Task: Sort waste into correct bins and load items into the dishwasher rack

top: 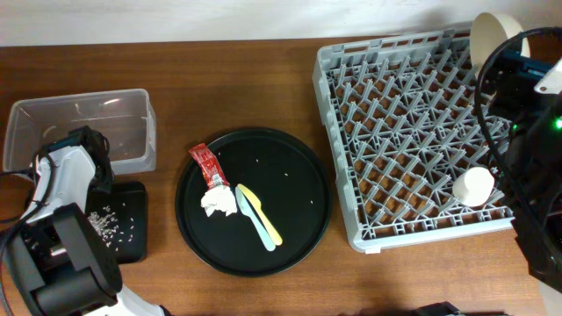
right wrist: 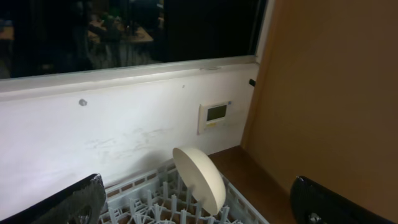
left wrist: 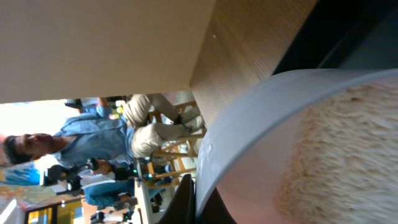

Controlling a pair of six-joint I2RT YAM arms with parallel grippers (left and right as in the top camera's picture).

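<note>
In the left wrist view my left gripper (left wrist: 198, 200) is shut on the rim of the small pinkish-white bowl (left wrist: 280, 118), which has rice (left wrist: 348, 155) stuck inside. From overhead, my left gripper (top: 88, 145) hangs over the left side of the shallow black tray (top: 132, 241), where loose rice grains (top: 110, 219) lie; the bowl is hidden under the arm. The red sauce packet (top: 206, 165), tissue wad (top: 217, 204) and yellow utensil (top: 248, 197) rest on the round black tray (top: 290, 175). My right gripper (right wrist: 199, 205) is open over the rack (top: 413, 132), near the cream plate-bowl (right wrist: 199, 177) standing on edge.
A white cup (top: 477, 186) stands upside down in the rack's near right part. A pale blue utensil (top: 262, 235) lies beside the yellow one. Rice grains dot the shallow black tray. The right arm covers the rack's right edge.
</note>
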